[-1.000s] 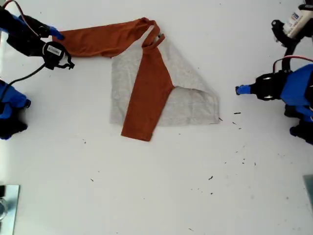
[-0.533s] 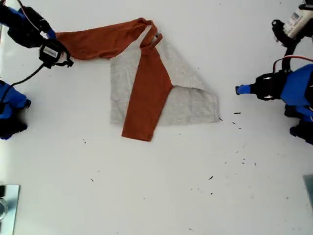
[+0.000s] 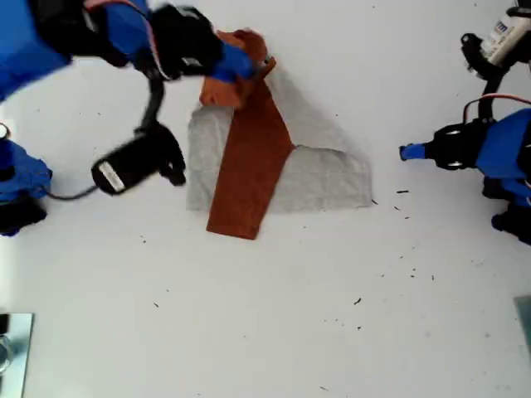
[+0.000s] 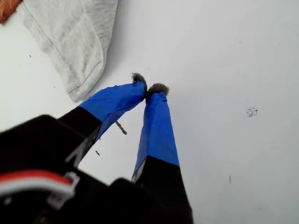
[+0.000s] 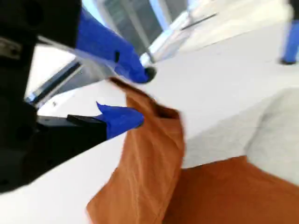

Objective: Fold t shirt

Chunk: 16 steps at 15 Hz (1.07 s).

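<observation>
- The second gripper [image 5: 140, 95] has the end of one rust-orange sleeve [image 5: 140, 172] between its jaws. The view is blurred, so I cannot tell how firm the hold is, and the cloth seems caught mostly at its edge.
- That is the main risk. If the sleeve slips free in mid-air, it could drop bunched across the collar instead of lying flat over the body.
- A second risk is drag. A pull on the raised sleeve could tug the t shirt [image 3: 315, 178] askew and disturb the other sleeve [image 3: 249, 166], which already lies folded diagonally across the grey body.
- The t shirt lies flat on the white surface [image 3: 290, 315], below and ahead of those jaws. Only the gripped sleeve is lifted off it.
- The second arm reaches out high over the shirt's collar end, with its wrist tipped down.
- The first gripper [image 4: 150, 87] sits low with its jaws clenched on nothing. The shirt's grey hem corner [image 4: 77, 88] lies just beyond their tips, not touching.
</observation>
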Available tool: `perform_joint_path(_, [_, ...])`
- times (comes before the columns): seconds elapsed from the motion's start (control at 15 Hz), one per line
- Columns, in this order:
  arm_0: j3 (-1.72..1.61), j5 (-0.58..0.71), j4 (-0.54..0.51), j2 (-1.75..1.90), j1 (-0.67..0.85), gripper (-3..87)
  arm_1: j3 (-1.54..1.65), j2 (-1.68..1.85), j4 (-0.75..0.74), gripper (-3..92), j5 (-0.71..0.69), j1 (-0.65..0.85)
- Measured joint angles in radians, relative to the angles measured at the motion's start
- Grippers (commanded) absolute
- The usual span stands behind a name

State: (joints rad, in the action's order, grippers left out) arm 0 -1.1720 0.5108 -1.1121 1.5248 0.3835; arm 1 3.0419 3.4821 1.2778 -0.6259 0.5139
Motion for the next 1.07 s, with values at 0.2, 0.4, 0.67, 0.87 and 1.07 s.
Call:
perform_joint_path(0.2, [0.101, 0.012, -0.087, -0.055, -0.023, 15.3, 0.0, 0.0, 0.0, 3.5, 0.0, 0.0])
perform_joint_path(0.4, [-0.241, 0.012, -0.026, 0.265, 0.021, 7.3, 0.0, 0.0, 0.0, 3.5, 0.0, 0.0])
perform_joint_path(0.67, [-1.195, -0.058, 0.209, 0.931, 0.153, -0.2, 0.0, 0.0, 0.0, 3.5, 0.0, 0.0])
perform_joint_path(0.87, [-1.743, -0.235, 0.353, 1.209, 0.101, -0.3, 0.002, 0.0, 0.0, 3.5, 0.002, 0.0])
perform_joint_path(1.07, [-1.818, -0.261, 0.209, 1.497, 0.124, -0.3, -0.002, -0.003, 0.0, 3.3, 0.058, -0.008])
